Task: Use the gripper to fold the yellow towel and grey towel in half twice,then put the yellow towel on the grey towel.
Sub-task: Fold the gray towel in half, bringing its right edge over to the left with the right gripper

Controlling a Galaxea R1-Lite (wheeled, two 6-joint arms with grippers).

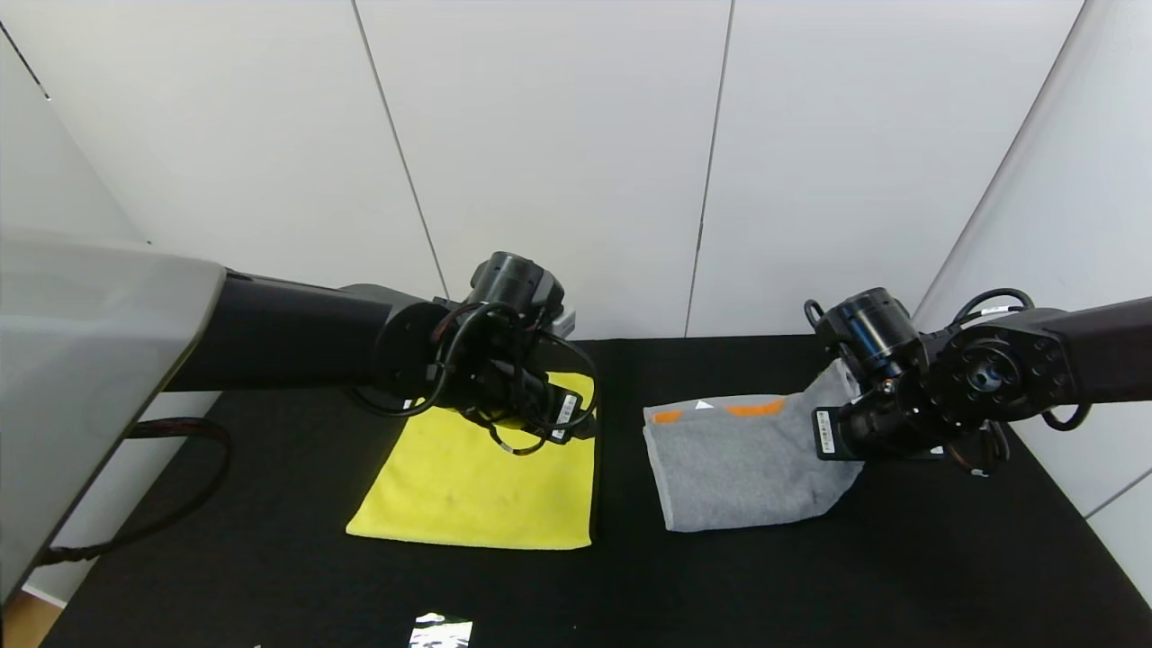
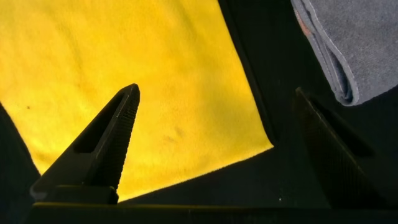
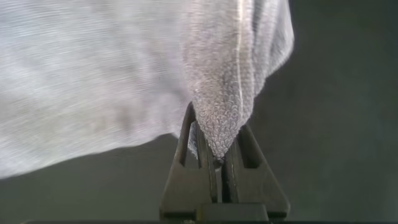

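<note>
The right hand (image 3: 219, 163) is clamped tight on a pinched-up corner of the grey towel (image 1: 742, 463), fingers closed with a peak of terry cloth rising out between them, and that corner is lifted off the black bench (image 1: 900, 576) on the robot's right side while the rest of the towel lies flat, orange-and-white band at the far edge. This looks like a fold in the making: to do it well, the hand should carry that corner low and straight across toward the opposite edge, keeping the cloth taut enough that it rolls over in one clean sheet, and let go only once the edges line up. Lift too high, I'd say, and the whole towel drags or bunches. Over on the left, the left hand (image 2: 214, 127) hovers with its fingers spread wide, holding nothing, poised above the near corner of the yellow towel (image 1: 481, 481), one finger over the cloth, the other over bare bench. The yellow towel lies flat just beside the grey one, a strip of bench between them, not touching.
</note>
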